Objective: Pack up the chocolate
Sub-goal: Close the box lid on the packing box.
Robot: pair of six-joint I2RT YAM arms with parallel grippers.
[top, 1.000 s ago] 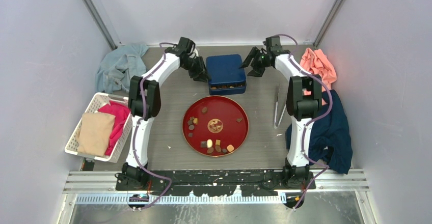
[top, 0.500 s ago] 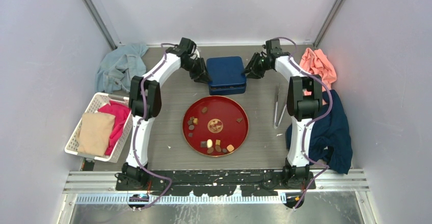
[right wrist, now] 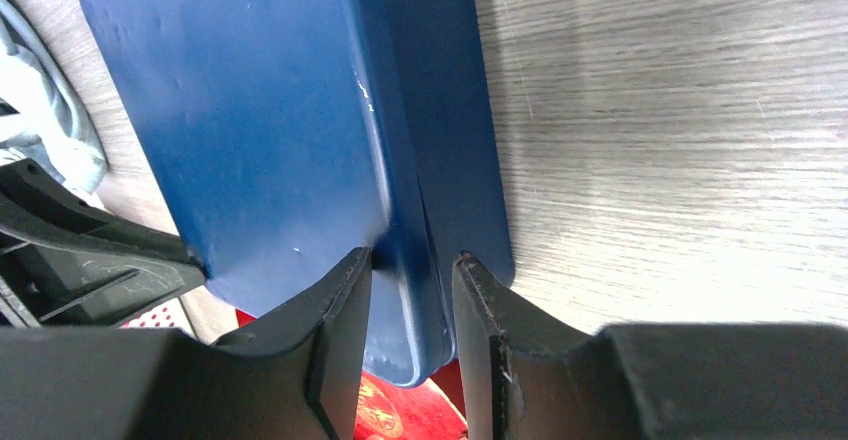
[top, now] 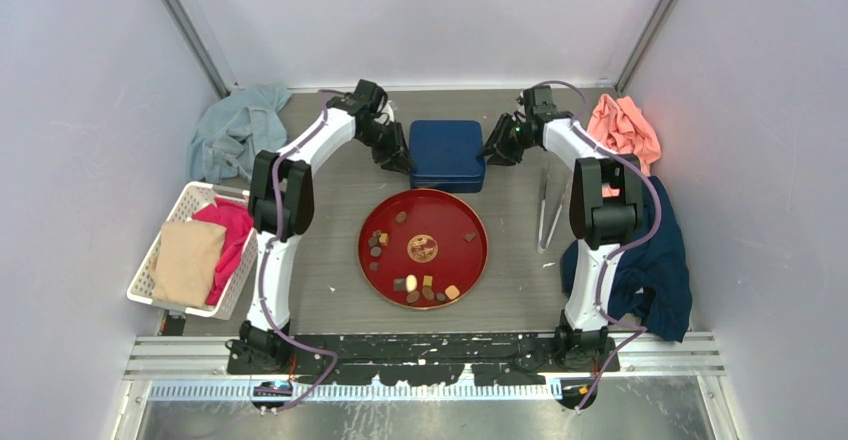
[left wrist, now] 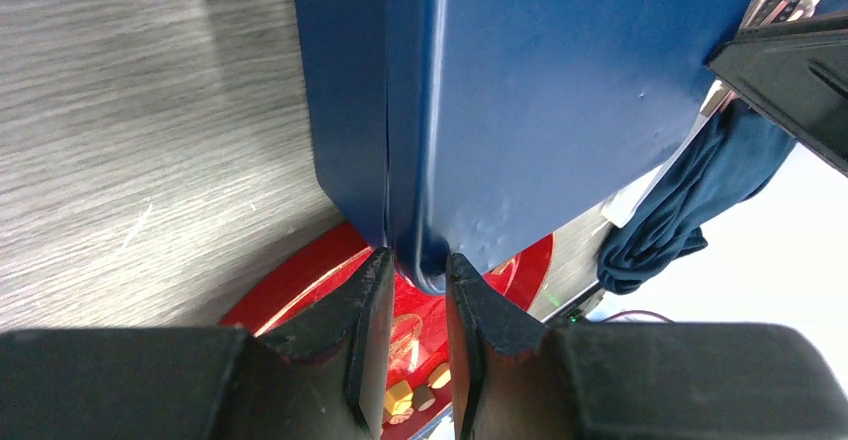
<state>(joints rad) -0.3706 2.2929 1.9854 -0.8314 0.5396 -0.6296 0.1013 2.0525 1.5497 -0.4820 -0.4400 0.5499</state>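
Observation:
Several small chocolate pieces (top: pixel 378 242) lie on the red plate (top: pixel 455 222), at its left and near edge, around a gold emblem (top: pixel 422 248). Some show in the left wrist view (left wrist: pixel 400 397). Behind the plate stands a blue tin box (top: pixel 446 155) with its lid down, so its inside is hidden. My left gripper (top: pixel 399 157) is shut on the lid's left near corner (left wrist: pixel 418 265). My right gripper (top: pixel 494 150) is shut on the lid's right rim (right wrist: pixel 412 260). The lid fills part of both wrist views (left wrist: pixel 560 80) (right wrist: pixel 270 110).
Metal tongs (top: pixel 545 210) lie right of the plate. A white basket (top: pixel 152 270) with pink and tan cloths stands at the left. A pale blue cloth (top: pixel 235 135) lies back left, a salmon cloth (top: pixel 625 130) back right and a dark blue cloth (top: pixel 640 260) at the right.
The lid was tilted up with chocolates showing in the box's near edge; now it lies flat on the box. Both grippers came nearer with it.

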